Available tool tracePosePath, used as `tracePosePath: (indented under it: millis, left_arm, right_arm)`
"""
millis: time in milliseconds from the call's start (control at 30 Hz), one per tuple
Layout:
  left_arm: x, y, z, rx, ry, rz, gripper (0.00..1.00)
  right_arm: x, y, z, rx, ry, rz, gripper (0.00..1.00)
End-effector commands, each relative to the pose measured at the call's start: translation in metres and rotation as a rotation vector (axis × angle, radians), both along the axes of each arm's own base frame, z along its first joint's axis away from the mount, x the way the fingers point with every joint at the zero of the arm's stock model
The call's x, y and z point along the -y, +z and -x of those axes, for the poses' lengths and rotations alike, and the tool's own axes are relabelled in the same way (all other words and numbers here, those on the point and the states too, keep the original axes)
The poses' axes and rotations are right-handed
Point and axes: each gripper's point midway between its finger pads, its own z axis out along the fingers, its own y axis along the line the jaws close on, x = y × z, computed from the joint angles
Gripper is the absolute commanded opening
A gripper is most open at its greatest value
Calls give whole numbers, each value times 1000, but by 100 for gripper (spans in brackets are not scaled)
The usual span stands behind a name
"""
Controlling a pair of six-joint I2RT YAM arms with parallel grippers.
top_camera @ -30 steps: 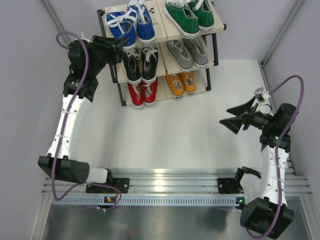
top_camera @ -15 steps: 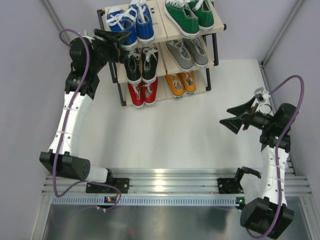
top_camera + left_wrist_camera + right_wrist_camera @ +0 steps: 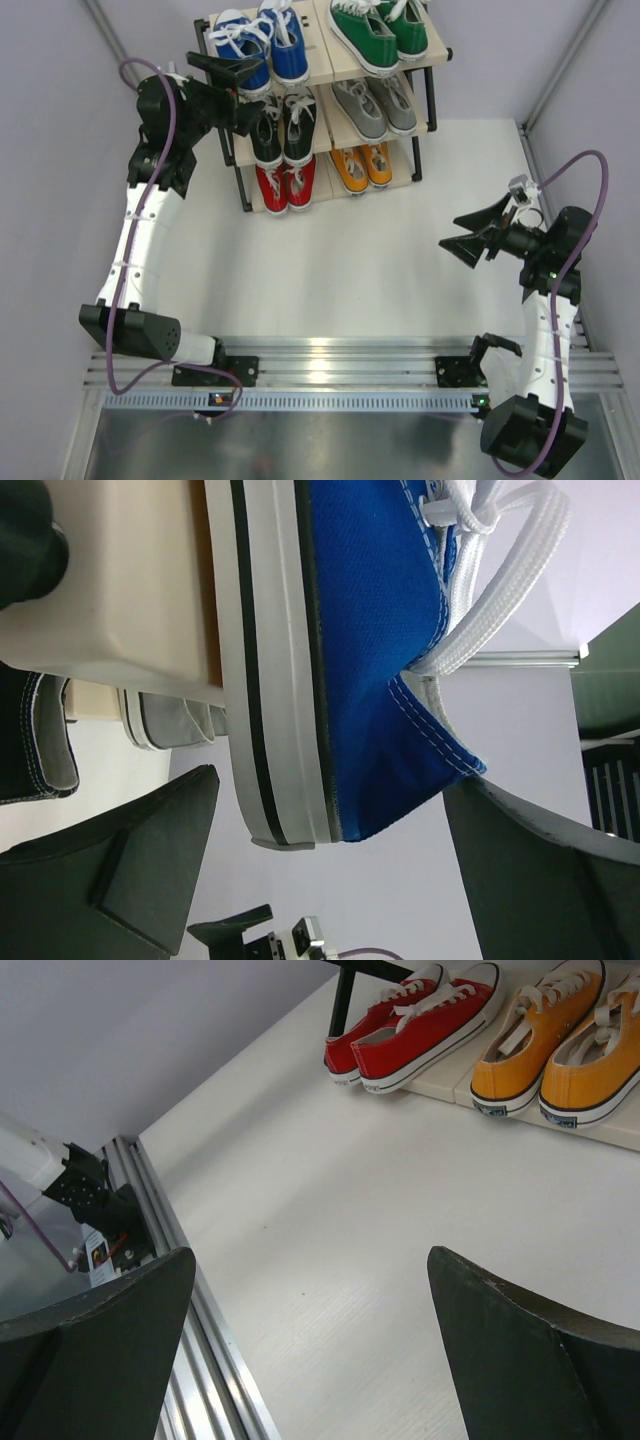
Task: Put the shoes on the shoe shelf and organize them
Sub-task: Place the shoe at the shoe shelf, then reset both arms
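All six pairs stand on the shoe shelf (image 3: 322, 45), at the far side of the bench (image 3: 340, 260). Each shoe's long axis runs front to back, with the heel at the front edge toward the arms and the toe toward the back wall.

- **Top board:** the blue pair (image 3: 285, 50) is on the left and the green pair (image 3: 375, 35) on the right.
- **Middle board:** the black pair (image 3: 298, 125) is on the left and the grey pair (image 3: 360, 108) on the right.
- **Bottom board:** the red pair (image 3: 272, 185) is on the left and the orange pair (image 3: 350, 168) on the right.

The outer blue shoe (image 3: 370, 630) lies at the left end of the top board, angled a little off its mate. Its heel reaches just past the board's front edge.

The left fingers (image 3: 150, 860) are spread wide on either side of that heel and grip nothing. One finger is on the sole side, with a clear gap to the sole. The other is just beside the heel collar, and the pictures do not show whether it touches.

The right fingers (image 3: 100, 1360) are also spread wide and hold nothing. They hang above the bare bench, well apart from the shelf, and face the red and orange pairs.
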Motion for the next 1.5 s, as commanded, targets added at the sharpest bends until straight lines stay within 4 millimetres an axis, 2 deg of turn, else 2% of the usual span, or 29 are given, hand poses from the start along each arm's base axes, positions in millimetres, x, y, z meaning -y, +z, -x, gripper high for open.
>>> tracePosePath:
  millis: [0, 100, 200, 367, 767, 967, 1133, 1167, 1233, 1267, 1300, 1333, 1367, 1400, 1467]
  left_arm:
    - [-3, 2, 11, -1, -10, -9, 98]
    - [0, -1, 13, -2, -34, -21, 98]
    - [3, 4, 16, 29, -62, -36, 98]
    - [4, 22, 24, 113, -93, -30, 98]
    - [6, 29, 42, 157, -138, -41, 98]
    - [9, 41, 58, 225, -172, -58, 98]
    - [13, 51, 84, 326, -216, -111, 98]
    - [13, 42, 87, 341, -212, -160, 98]
    - [12, 41, 107, 404, -219, -222, 98]
    - [11, 20, 107, 399, -217, -303, 98]
    - [8, 20, 124, 441, -208, -353, 98]
    - [5, 11, 130, 449, -197, -413, 99]
    - [-1, -8, 134, 452, -181, -523, 99]
    - [-11, -21, 147, 452, -130, -575, 99]
    - [-23, -48, 160, 498, -79, -717, 99]
  right_arm:
    - [3, 4, -2, 63, -7, 26, 99]
    - [3, 5, -2, 67, -7, 28, 99]
    - [4, 4, -2, 63, -9, 26, 99]
    - [4, 4, -2, 63, -7, 26, 99]
    - [4, 3, -3, 60, -10, 25, 99]
    - [4, 4, -3, 64, -9, 27, 99]
    - [4, 5, -3, 73, -13, 33, 99]
    - [5, 5, -3, 76, -14, 37, 99]
    - [6, 6, -5, 82, -27, 52, 99]
    - [7, 3, -4, 84, -33, 69, 99]
    - [8, 2, -5, 96, -45, 89, 99]
    - [11, 4, -8, 107, -66, 109, 99]
    - [12, 1, -8, 110, -75, 125, 99]
    - [14, 1, -9, 114, -89, 138, 99]
    - [22, 2, -15, 112, -154, 169, 99]
